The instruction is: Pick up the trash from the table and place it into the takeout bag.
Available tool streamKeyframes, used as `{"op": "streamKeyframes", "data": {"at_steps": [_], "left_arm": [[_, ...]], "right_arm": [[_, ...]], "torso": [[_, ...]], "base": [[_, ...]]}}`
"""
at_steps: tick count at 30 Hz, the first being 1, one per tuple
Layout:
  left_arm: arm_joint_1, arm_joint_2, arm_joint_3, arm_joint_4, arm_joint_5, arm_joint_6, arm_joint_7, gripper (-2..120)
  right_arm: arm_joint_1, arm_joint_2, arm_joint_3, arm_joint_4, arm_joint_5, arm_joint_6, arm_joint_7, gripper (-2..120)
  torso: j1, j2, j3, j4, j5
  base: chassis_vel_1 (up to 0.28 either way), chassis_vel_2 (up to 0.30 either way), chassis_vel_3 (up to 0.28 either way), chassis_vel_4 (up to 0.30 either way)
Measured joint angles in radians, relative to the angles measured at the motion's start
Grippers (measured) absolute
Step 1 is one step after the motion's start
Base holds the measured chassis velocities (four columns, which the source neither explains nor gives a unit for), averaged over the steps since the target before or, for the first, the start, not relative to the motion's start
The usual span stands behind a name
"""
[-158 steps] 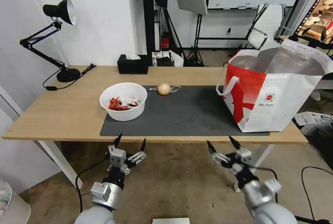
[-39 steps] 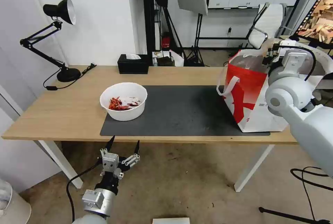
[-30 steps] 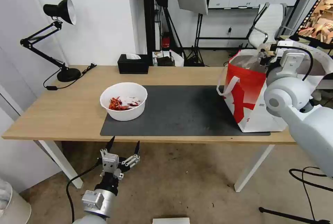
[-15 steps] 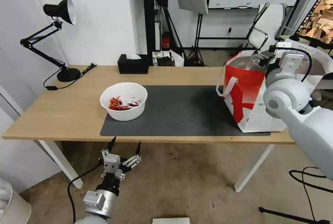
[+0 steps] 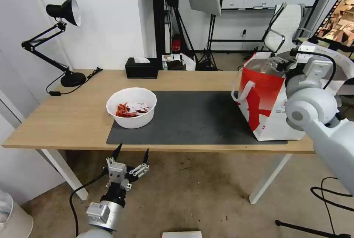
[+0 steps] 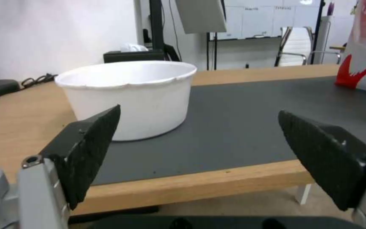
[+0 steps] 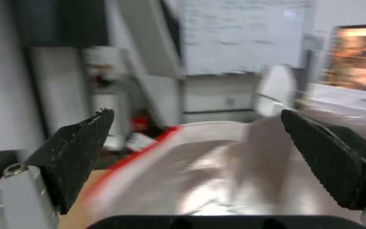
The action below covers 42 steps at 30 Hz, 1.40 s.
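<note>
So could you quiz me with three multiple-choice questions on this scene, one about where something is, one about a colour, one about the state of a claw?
1. Where does the white bowl sit?
A. on the floor
B. on the dark mat's left end
C. inside the takeout bag

2. What colour are the scraps in the bowl?
A. red
B. green
C. blue

3. How is the right gripper?
A. shut on the bowl
B. open, over the bag's mouth
C. resting shut on the mat

Answers:
1 B, the bowl stands on the mat's left end on the table.
2 A, the chili bits are red.
3 B, the right wrist view shows its fingers spread apart above the foil lining, holding nothing.
</note>
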Motion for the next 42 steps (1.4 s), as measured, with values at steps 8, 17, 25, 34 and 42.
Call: {"op": "streamKeyframes", "data": {"at_steps": [8, 17, 25, 34, 42], "left_arm": [[-0.007, -0.015, 0.000, -0.003, -0.001, -0.005, 0.000, 100], [-0.009, -0.017, 0.006, 0.008, 0.000, -0.011, 0.001, 100], [-0.010, -0.019, 0.013, 0.022, 0.002, -0.014, 0.005, 100], [-0.009, -0.018, 0.011, 0.027, 0.002, -0.018, 0.005, 100], [-0.007, -0.021, 0.008, 0.028, 0.002, -0.020, 0.005, 100]], "right_arm": [[-0.455, 0.040, 0.246, 0.218, -0.114, 0.182, -0.259, 100], [-0.947, 0.264, 0.325, 0.253, -0.444, 0.403, -0.417, 100], [-1.010, 0.364, 0.270, 0.114, -0.582, 0.499, -0.469, 100], [-0.989, 0.361, 0.244, 0.057, -0.579, 0.468, -0.474, 100], [-0.963, 0.348, 0.230, 0.043, -0.570, 0.458, -0.458, 100]], "torso": [[0.000, 0.000, 0.000, 0.0000, 0.0001], [0.000, 0.000, 0.000, -0.0004, -0.0002], [0.000, 0.000, 0.000, 0.0000, 0.0001], [0.000, 0.000, 0.000, 0.0001, 0.0001], [0.000, 0.000, 0.000, 0.0001, 0.0001]], "base": [[0.000, 0.000, 0.000, 0.000], [0.000, 0.000, 0.000, 0.000], [0.000, 0.000, 0.000, 0.000], [0.000, 0.000, 0.000, 0.000], [0.000, 0.000, 0.000, 0.000]]}}
